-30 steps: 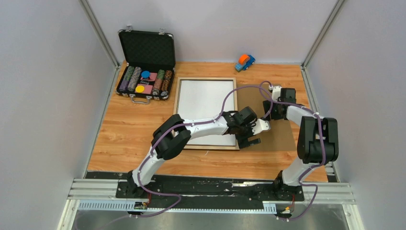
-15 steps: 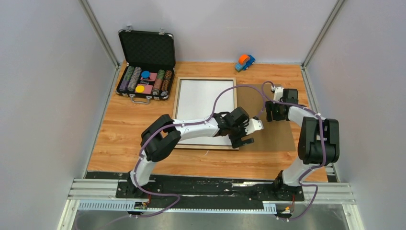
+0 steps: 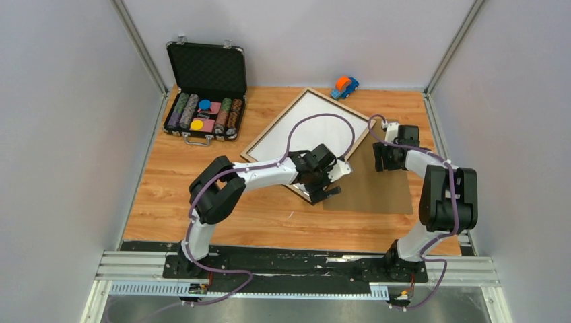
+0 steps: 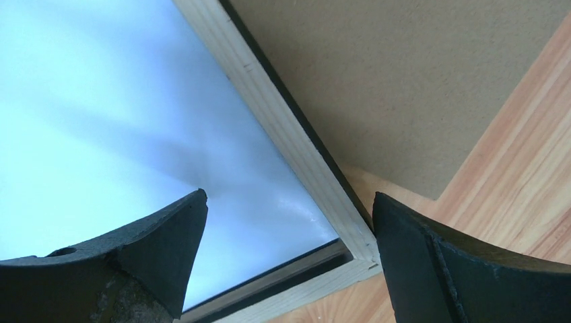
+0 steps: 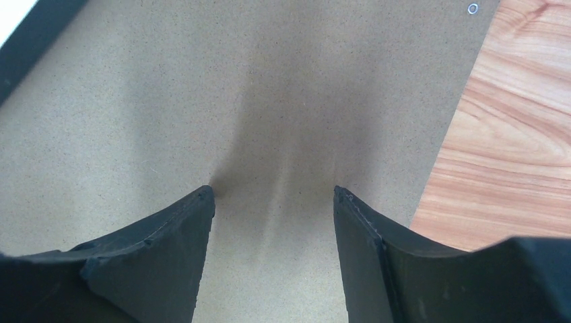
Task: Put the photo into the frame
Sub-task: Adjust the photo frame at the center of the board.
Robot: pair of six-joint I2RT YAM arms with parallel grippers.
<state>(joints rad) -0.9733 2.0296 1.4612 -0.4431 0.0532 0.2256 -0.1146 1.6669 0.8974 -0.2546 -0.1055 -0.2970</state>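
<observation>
- Left gripper (image 4: 289, 197) hangs wide open over the near corner of the frame (image 4: 286, 138). One finger is above the white inner face and the other is outside the pale wood rim; it grips nothing.
- Right gripper (image 5: 273, 192) is likewise spread, with its fingertips down at the brown backing board (image 5: 283, 81) and nothing between them. Whether they press on the board I cannot tell.
- A second ago the frame lay square to the table (image 3: 182, 195), its long sides running away from the arms. Now it sits turned on the diagonal, its far corner pointing toward the toy car (image 3: 344, 87) and its right corner lying over the board's far left corner.
- The left arm has swung leftward with that turn, so its wrist is now nearer the table's middle. The right gripper has barely shifted.
- The frame lies flat in the middle of the table, between the chip case (image 3: 205, 67) and the board. Inside the rim only a plain white face shows; whether that is the photo cannot be told.
- The chip case stands open at the far left corner, unmoved, with its lid upright. Its tray holds rows of striped poker chips (image 3: 185, 108) on edge, plus a blue disc, a yellow disc and pink plaques in the middle.
</observation>
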